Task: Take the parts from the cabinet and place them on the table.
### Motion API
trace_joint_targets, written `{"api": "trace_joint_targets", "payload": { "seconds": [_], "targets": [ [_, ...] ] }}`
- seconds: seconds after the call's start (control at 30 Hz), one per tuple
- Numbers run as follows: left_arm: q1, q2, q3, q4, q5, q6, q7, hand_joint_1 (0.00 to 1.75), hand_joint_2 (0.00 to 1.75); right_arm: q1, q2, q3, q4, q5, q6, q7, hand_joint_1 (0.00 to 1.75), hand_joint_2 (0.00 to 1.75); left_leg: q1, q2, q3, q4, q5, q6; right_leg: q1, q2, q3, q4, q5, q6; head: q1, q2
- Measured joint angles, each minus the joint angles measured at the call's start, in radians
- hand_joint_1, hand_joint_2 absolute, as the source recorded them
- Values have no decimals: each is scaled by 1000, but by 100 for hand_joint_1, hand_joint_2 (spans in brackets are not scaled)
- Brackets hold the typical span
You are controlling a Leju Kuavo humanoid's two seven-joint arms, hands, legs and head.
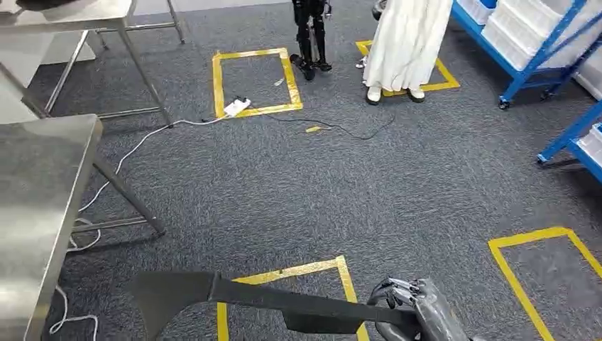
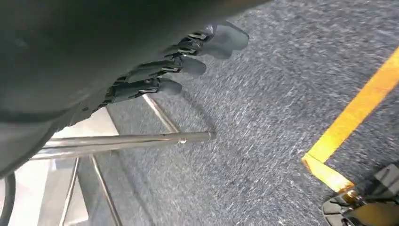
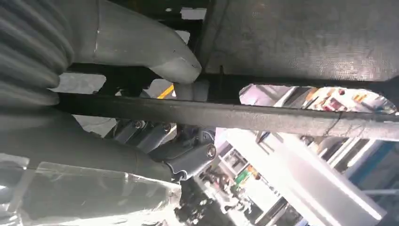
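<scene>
A long, flat dark grey part (image 1: 248, 298) stretches across the bottom of the head view, above the carpet. My right hand (image 1: 412, 307) grips its right end. In the right wrist view the part's narrow bar (image 3: 263, 117) runs across the picture, with that hand (image 3: 70, 94) wrapped around it and the thumb (image 3: 141, 47) lying over it. A steel table (image 1: 35, 192) stands at the left. My left hand (image 2: 174, 61) hangs over the carpet beside the table's steel crossbar (image 2: 127, 140), fingers stretched out and holding nothing.
A second steel table (image 1: 64, 14) stands at the far left. Blue racks with white bins (image 1: 525, 35) line the right. A person in a white coat (image 1: 408, 42) and a small black robot (image 1: 311, 35) stand ahead. A power strip (image 1: 236, 106) and yellow tape squares (image 1: 284, 273) mark the carpet.
</scene>
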State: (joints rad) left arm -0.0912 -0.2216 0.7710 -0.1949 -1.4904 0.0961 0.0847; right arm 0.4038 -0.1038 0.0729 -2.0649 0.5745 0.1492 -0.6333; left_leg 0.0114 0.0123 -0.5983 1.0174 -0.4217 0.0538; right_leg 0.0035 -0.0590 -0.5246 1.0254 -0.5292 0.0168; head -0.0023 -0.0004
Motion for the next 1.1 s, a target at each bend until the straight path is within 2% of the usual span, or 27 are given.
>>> {"api": "trace_joint_targets", "payload": {
  "seconds": [0.03,0.07,0.1,0.13,0.17,0.23,0.27,0.3,0.37,0.43,0.47,0.5,0.53,0.6,0.63,0.67,0.7,0.73,0.77,0.8,0.83,0.93,0.97,1.0,1.03,1.07,1.1],
  "targets": [
    [-2,0,0,0,0,0,0,0,0,1,1,-1,-1,-2,-1,-2,175,175,1,-9,-2,0,3,5,-6,36,-30,62,-32,-6,-3,0],
    [-4,-1,0,0,0,0,0,0,0,1,0,-1,-1,-1,-1,-2,175,175,1,-23,-5,0,4,5,-9,50,-71,143,-68,-10,3,0],
    [-4,-1,0,0,0,0,0,0,0,0,0,-1,-1,0,-1,-2,175,175,1,-39,-8,0,4,5,-14,54,-117,232,-100,-10,4,0],
    [-3,-1,0,0,-1,-1,0,0,0,0,0,-1,-1,0,-1,-2,175,175,1,-54,-9,0,6,3,-15,55,-145,284,-110,-2,2,0],
    [-3,-1,0,0,-1,-1,0,0,0,-1,0,-1,-1,0,-1,-2,175,175,1,-68,-9,1,7,2,-19,55,-147,283,-101,8,4,0],
    [-3,-2,0,0,-1,-1,-2,0,0,-1,0,-2,-1,0,-1,-2,175,175,3,-100,-7,2,9,-3,-30,60,-87,151,-33,35,4,0],
    [-3,-2,-1,0,-2,-1,-3,0,0,0,1,-3,-2,0,-1,-3,175,175,6,-116,-6,3,9,-10,-42,84,-38,46,9,50,3,0],
    [-3,-2,-1,0,-2,0,-3,0,0,1,1,-4,-2,0,-1,-5,175,175,5,-127,-10,3,11,-17,-53,137,-13,-20,26,56,6,0],
    [-2,-2,-2,0,-3,0,-4,0,0,7,3,-8,-6,2,-3,-8,175,175,-1,-145,-17,6,11,-33,-43,122,-16,-28,33,29,3,0],
    [6,-2,-5,0,-4,0,-5,0,0,12,3,-11,-14,11,-7,-10,175,175,8,-164,-23,2,18,-45,-34,104,-8,-27,39,11,3,0],
    [7,-2,-6,0,-5,0,-4,0,0,18,4,-12,-21,15,-11,-11,175,175,13,-145,-26,11,12,-47,-46,91,-6,-31,45,1,0,0],
    [7,-3,-8,0,-5,0,-4,0,0,25,7,-13,-30,19,-14,-11,175,175,5,-77,-34,39,-9,-48,-41,83,-3,-31,44,-2,-4,0],
    [7,-4,-10,0,-6,0,-4,0,0,38,11,-16,-39,19,-18,-11,175,175,4,-39,-59,96,-47,-50,-33,68,-1,-31,42,-17,-10,0],
    [6,-6,-14,0,-6,2,-4,0,0,60,15,-23,-51,23,-23,-11,175,175,7,-20,-139,271,-133,-50,-20,37,-1,-31,38,-25,-10,0],
    [8,-7,-14,0,-6,3,-4,0,0,69,17,-26,-55,25,-24,-10,175,175,7,-20,-166,330,-151,-49,-15,23,-1,-31,36,-28,-10,0],
    [11,-9,-14,0,-6,3,-4,0,0,76,19,-28,-60,26,-24,-11,175,175,7,-19,-170,342,-146,-47,-11,9,0,-31,34,-29,-10,0],
    [14,-10,-15,0,-6,4,-4,0,0,81,21,-29,-66,27,-25,-11,175,175,7,-17,-150,307,-122,-43,-7,-2,1,-31,32,-32,-10,0],
    [17,-10,-15,0,-7,6,-4,0,0,86,23,-31,-73,29,-26,-10,175,175,4,-11,-100,220,-79,-34,-3,-15,5,-31,30,-35,-10,0],
    [17,-10,-15,0,-7,8,-4,0,0,90,26,-33,-79,29,-26,-10,175,175,-4,9,-51,135,-44,-22,0,-24,8,-31,28,-37,-10,0],
    [16,-10,-15,0,-7,10,-4,0,0,95,27,-34,-83,31,-27,-10,175,175,-16,58,-6,59,-25,-7,1,-32,12,-31,25,-37,-10,0],
    [13,-10,-15,0,-7,10,-4,0,0,100,30,-34,-87,32,-29,-10,175,175,-30,94,2,37,-40,0,12,-42,11,-30,22,-33,-8,0],
    [15,-12,-15,0,-7,12,-2,0,0,106,35,-35,-91,36,-32,-10,175,175,-34,55,-6,34,-34,7,11,-76,13,-35,20,-27,-10,0],
    [17,-13,-15,0,-7,12,-1,0,0,107,35,-35,-96,36,-33,-10,175,175,-32,39,-1,16,-28,14,18,-89,21,-38,18,-23,-10,0],
    [20,-18,-15,0,-7,13,0,0,0,107,35,-37,-101,37,-34,-9,175,175,-18,26,15,-2,-13,12,12,-33,9,-23,8,-17,-9,0],
    [17,-20,-15,0,-7,16,3,0,0,110,35,-41,-104,35,-35,-9,175,175,-15,13,15,-9,-7,22,9,20,-3,17,-15,-20,-10,0],
    [14,-26,-15,0,-7,18,5,0,0,112,36,-46,-106,35,-37,-9,175,175,-15,-1,11,-9,-5,24,2,47,-39,90,-47,-24,-9,0],
    [13,-30,-16,0,-7,18,8,0,0,114,36,-49,-106,36,-37,-9,175,175,-14,-17,9,-9,-3,23,-3,54,-80,171,-81,-26,-5,0]
  ]
}}
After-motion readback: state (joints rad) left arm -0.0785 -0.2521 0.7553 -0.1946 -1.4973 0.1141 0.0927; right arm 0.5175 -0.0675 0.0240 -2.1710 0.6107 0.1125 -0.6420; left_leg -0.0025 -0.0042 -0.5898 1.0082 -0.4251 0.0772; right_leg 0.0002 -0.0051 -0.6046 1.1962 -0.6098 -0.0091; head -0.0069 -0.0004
